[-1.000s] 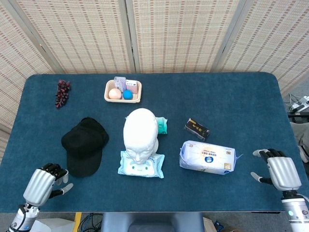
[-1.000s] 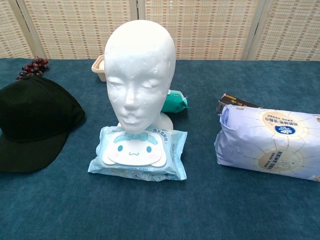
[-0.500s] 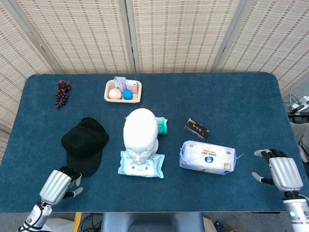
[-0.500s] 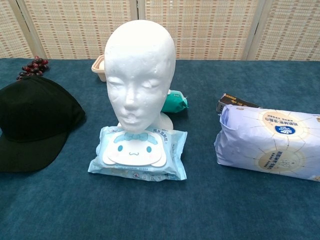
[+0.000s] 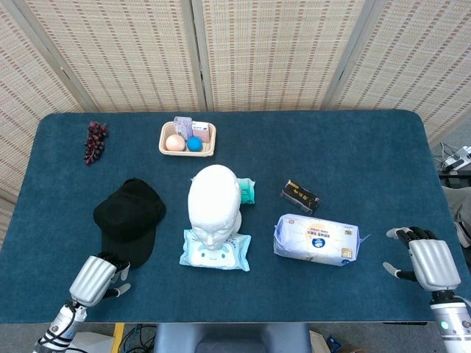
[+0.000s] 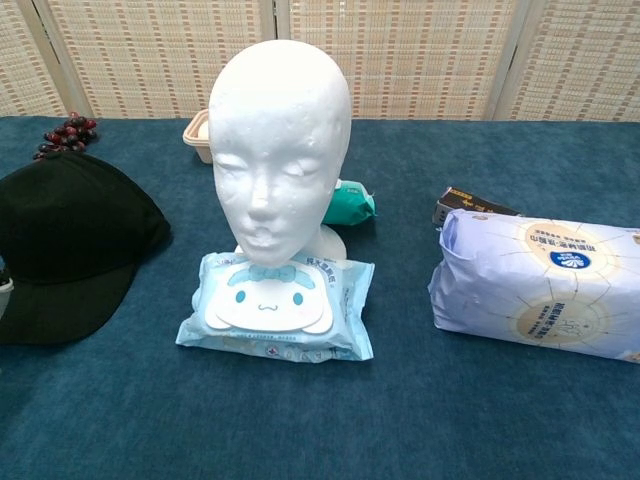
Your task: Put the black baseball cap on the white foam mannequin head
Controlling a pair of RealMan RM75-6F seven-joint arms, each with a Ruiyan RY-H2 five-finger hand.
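Cap (image 5: 129, 218) matt black cloth; mannequin head (image 6: 279, 150) pebbly white foam; tissue pack (image 6: 540, 285) glossy plastic.

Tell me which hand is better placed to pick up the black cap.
Left. The left hand sits right at the brim of the black cap, while the right hand is at the table's right side, beyond the mannequin head and the tissue pack.

- We see the cap (image 5: 129, 219), plain black, lying flat on the blue table with its crown toward the far side and its brim toward the near edge, left of the head and apart from it.
- We see the head (image 5: 213, 202), white foam, bare, standing upright, its face toward the near edge.
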